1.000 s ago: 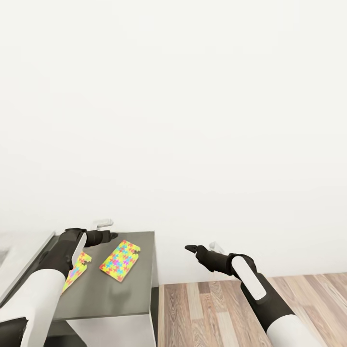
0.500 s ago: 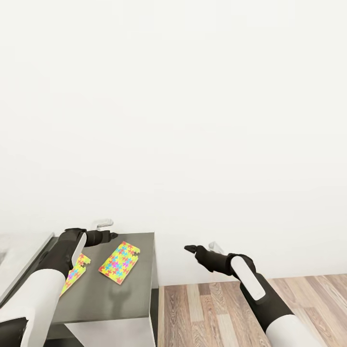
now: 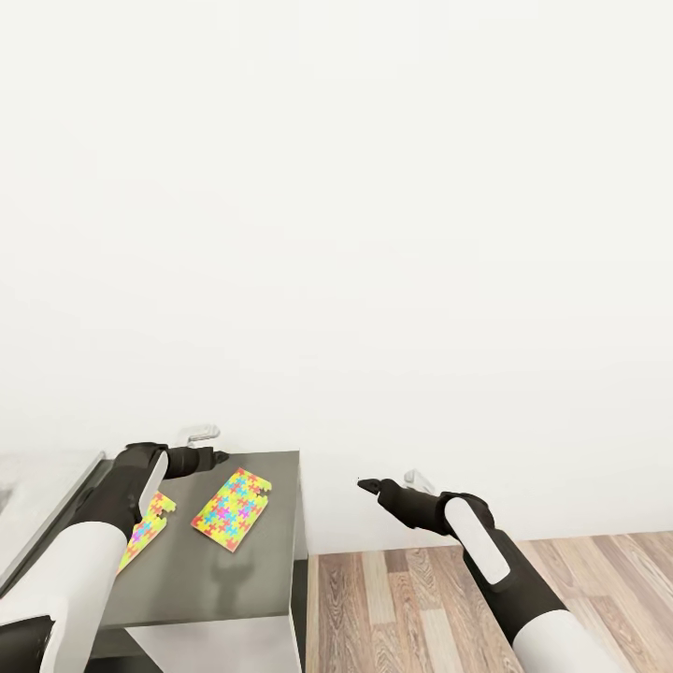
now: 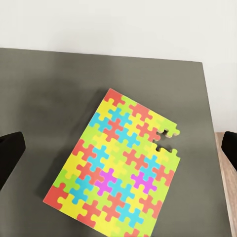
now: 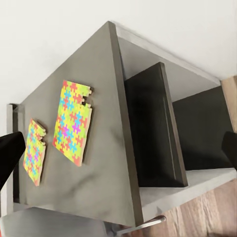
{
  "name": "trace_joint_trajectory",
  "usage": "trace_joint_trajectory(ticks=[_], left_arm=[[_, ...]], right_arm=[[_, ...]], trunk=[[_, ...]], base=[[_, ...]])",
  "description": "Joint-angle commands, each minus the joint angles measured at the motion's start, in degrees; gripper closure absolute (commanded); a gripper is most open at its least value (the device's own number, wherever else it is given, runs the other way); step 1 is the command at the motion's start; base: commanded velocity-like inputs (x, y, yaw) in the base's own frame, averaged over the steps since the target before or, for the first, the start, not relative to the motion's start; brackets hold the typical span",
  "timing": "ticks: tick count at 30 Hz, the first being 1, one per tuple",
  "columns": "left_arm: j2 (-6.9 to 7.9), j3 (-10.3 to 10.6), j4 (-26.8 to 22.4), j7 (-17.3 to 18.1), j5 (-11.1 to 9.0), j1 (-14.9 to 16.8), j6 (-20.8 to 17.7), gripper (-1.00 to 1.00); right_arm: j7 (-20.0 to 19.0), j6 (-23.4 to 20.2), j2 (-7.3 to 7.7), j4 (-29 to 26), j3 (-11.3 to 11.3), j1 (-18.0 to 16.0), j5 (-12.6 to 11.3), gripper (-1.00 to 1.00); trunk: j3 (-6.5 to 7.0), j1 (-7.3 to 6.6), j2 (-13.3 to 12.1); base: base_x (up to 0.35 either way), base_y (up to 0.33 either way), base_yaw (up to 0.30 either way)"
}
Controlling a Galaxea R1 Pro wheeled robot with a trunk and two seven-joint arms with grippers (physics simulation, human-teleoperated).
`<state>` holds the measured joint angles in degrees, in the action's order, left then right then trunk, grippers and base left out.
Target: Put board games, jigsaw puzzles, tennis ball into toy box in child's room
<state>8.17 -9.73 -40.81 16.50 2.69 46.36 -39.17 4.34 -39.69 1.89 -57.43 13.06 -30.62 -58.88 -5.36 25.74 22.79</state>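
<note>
Two jigsaw puzzles lie flat on the dark grey cabinet (image 3: 234, 570). The first puzzle (image 3: 233, 508) is near the cabinet's edge by the white wall (image 3: 374, 234), with a small notch in one corner. The second puzzle (image 3: 148, 528) lies beside it, apart from it, and the left arm covers part of it. The left gripper (image 3: 217, 457) hangs above the cabinet, close to the first puzzle; its fingers (image 4: 10, 153) are spread wide and grip nothing. The right gripper (image 3: 365, 483) is off the cabinet, over the wooden floor (image 3: 421, 608). Its fingertips (image 5: 10, 148) are also wide apart and empty. Under the cabinet top a dark shelf lies level.
</note>
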Motion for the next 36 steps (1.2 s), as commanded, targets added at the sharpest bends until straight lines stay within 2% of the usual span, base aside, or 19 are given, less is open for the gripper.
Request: trace_joint_trajectory(ticks=[1, 36], left_arm=[[-0.04, -0.2, -0.06, 0.38, 0.3, 0.05, -0.29, -1.0], [-0.12, 0.23, -0.06, 0.37, 0.3, 0.07, -0.15, -1.0]], right_arm=[[0.45, -0.05, 0.06, -0.07, 0.14, -0.05, -0.52, -1.0], [0.45, -0.03, -0.04, 0.21, 0.13, -0.05, -0.37, -1.0]], trunk=[[-0.13, 0.04, 0.13], [-0.16, 0.04, 0.13]], base=[[0.0, 0.0, 0.0], [0.0, 0.0, 0.0]])
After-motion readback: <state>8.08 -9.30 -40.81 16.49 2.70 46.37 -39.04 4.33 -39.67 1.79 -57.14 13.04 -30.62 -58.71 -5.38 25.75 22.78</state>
